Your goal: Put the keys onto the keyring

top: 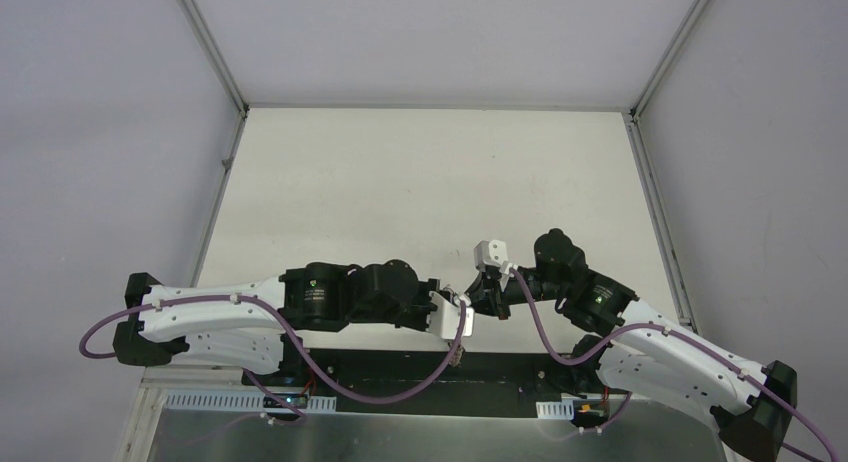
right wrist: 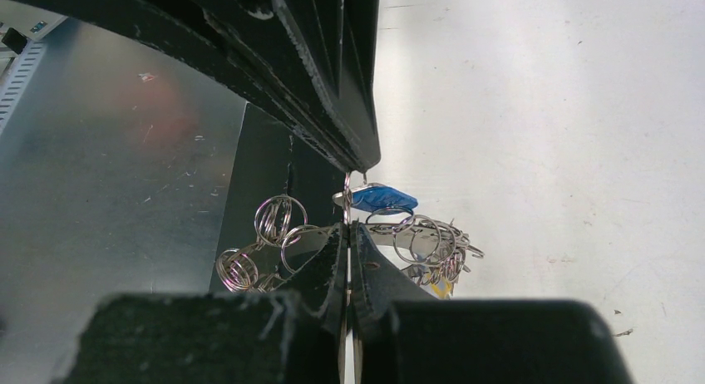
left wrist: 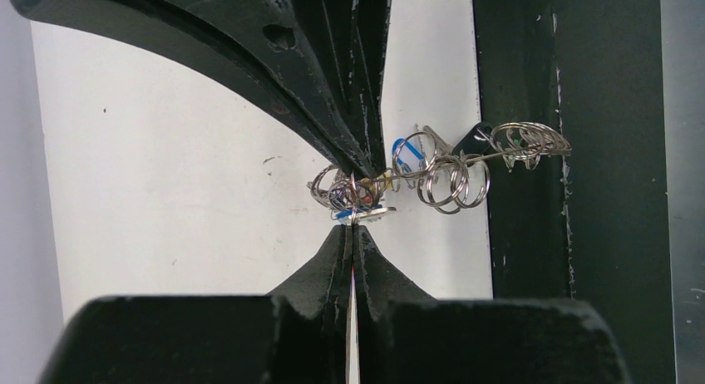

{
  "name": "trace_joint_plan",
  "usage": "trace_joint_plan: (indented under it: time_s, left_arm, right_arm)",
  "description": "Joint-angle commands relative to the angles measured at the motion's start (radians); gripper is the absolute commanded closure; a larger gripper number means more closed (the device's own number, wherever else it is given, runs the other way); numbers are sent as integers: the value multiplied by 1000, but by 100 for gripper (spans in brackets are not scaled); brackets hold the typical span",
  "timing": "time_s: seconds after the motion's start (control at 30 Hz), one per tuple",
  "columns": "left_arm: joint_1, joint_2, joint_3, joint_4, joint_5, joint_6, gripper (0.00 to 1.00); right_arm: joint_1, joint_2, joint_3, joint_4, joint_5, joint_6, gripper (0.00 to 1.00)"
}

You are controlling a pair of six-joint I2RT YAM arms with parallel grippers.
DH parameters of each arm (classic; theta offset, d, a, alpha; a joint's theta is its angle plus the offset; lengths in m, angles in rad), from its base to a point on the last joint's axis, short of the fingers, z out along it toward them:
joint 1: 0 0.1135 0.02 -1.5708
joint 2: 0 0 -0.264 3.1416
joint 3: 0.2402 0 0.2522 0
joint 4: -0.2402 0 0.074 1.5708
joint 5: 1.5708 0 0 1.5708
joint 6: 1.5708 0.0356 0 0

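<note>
Close to the middle of the near edge of the desk [top: 420, 182] the two arms meet tip to tip, and from above whatever sits between them is too small and too covered to make out. Only the wrist views show it. The left gripper [left wrist: 355, 209] has its jaws pressed together on the keyring [left wrist: 453, 180], pinching it amid a tight knot of keys [left wrist: 366, 199] whose colours blur together. Seen edge-on there, the keyring's long axis runs from the white desk out over the black strip [left wrist: 532, 259] along the near edge, rising slightly. The right gripper [right wrist: 351, 205] is likewise clamped on the ring wire, a blue key [right wrist: 384, 199] lying flat just beside its tips and pointing away over the desk. That view also shows the metal sheet [right wrist: 100, 193] beyond the strip; part of the ring is cut off behind the jaws
</note>
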Motion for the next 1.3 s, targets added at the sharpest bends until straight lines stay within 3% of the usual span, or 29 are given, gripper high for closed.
trace_joint_plan:
  time_s: [0.0, 1.27]
  left_arm:
    - [-24, -15, 24, 3, -28, -8, 100]
    - [-109, -3, -24, -25, -154, -30, 100]
  right_arm:
    - [-4, -15, 30, 86, -7, 9, 100]
    - [-4, -42, 9, 116, 51, 45, 100]
